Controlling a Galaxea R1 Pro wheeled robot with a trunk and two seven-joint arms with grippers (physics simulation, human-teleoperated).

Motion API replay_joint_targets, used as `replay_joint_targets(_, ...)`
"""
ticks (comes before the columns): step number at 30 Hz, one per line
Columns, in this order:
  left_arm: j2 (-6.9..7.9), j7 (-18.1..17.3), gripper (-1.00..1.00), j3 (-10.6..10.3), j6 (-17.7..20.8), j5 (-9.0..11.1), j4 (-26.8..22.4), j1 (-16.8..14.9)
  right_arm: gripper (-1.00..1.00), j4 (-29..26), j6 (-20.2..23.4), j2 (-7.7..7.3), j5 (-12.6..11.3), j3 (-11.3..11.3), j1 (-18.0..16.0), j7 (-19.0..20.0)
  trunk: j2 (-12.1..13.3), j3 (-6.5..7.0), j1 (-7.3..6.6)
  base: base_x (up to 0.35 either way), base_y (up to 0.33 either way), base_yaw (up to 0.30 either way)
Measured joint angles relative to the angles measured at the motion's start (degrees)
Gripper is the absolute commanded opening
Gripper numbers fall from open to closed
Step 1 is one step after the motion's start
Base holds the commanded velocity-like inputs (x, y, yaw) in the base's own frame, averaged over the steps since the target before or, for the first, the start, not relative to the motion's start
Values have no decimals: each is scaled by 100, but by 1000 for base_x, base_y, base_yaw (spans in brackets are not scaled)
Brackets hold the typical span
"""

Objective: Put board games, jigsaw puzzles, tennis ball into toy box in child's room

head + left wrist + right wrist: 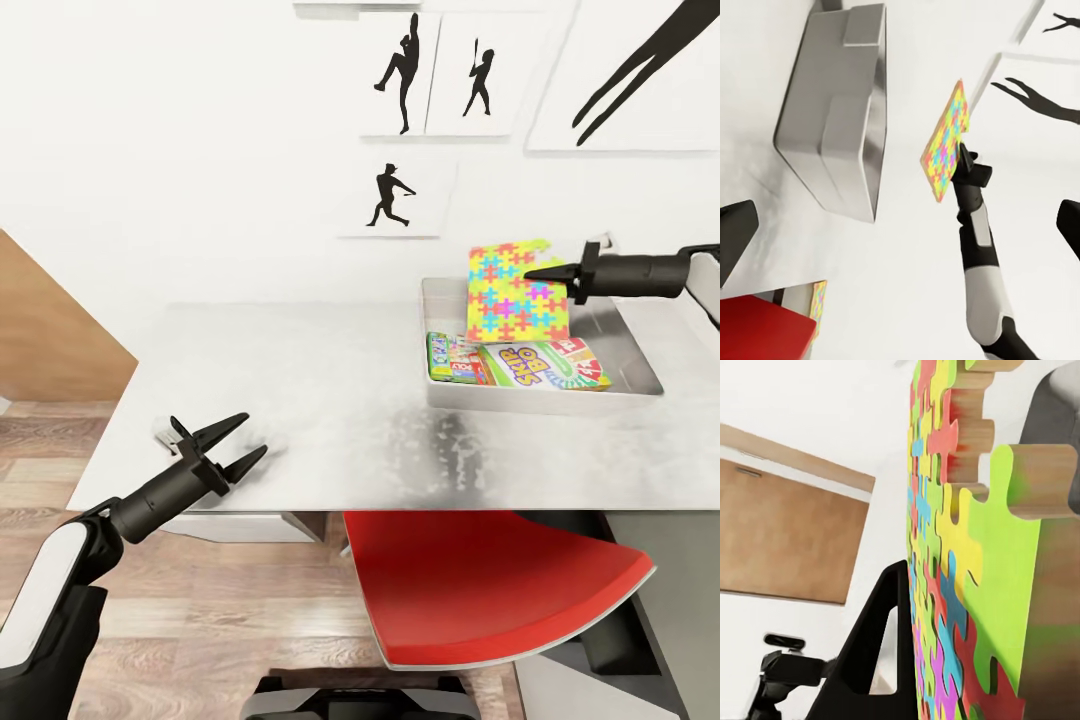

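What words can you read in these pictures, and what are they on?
"SKIP-BO": on the green and red game box lying in the grey bin.
The other game box beside it has print too small and blurred to read.
The puzzle in the right gripper has no words.

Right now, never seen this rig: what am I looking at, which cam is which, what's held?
It is a simulated two-armed robot. The wide picture comes from its head camera; the other two come from cameras by each claw. The right claw is shut on a jigsaw puzzle, held nearly upright over the toy box on the table. Two board games lie flat inside the box. The left claw is open and empty at the table's near edge. A red chair stands below.
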Motion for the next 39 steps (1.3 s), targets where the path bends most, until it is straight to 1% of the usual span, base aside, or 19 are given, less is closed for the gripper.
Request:
replay_joint_targets(2,-12,-19,100,-5,12,4,0,-5,-100,-134,-2,-51,4,123,59,125,0,0,0,0,0,0)
replay_joint_targets(4,-24,-36,100,-13,26,23,0,-15,-100,-221,-2,-84,3,199,103,197,0,0,0,0,0,0)
replay_joint_targets(8,-44,-69,100,-25,44,52,0,-36,-100,-262,-4,-95,1,262,143,248,0,0,0,0,0,0)
replay_joint_targets(11,-63,-161,100,-39,66,69,0,-66,-100,-220,-5,-71,-1,298,165,274,0,-4,0,0,0,0)
replay_joint_targets(12,-63,-162,100,-40,66,67,0,-67,-100,-219,-3,-71,-5,298,165,275,0,-7,0,0,0,0)
replay_joint_targets(15,-72,-360,100,-95,124,80,0,-88,-100,-146,-5,-33,-3,317,174,287,0,-22,0,0,0,0)
replay_joint_targets(16,-72,-363,100,-96,125,78,0,-88,-100,-145,-3,-33,-6,317,174,288,0,-29,0,0,0,0)
replay_joint_targets(21,-69,-882,100,-235,197,83,0,-142,-100,-59,-4,5,-6,329,177,297,0,-67,0,0,0,0)
replay_joint_targets(22,-69,-885,100,-236,197,81,0,-142,-100,-59,-4,5,-7,328,177,297,0,-75,0,0,0,0)
replay_joint_targets(25,-62,-1048,100,-293,215,81,0,-163,-100,-38,-4,14,-7,323,176,299,0,-101,0,0,0,0)
replay_joint_targets(29,-63,-1151,100,-335,225,80,0,-180,-100,-23,-4,20,-8,303,169,300,0,-137,1,0,0,0)
replay_joint_targets(39,-77,-1185,100,-370,225,80,0,-220,-100,179,-4,31,-9,282,98,293,0,-230,1,0,0,0)
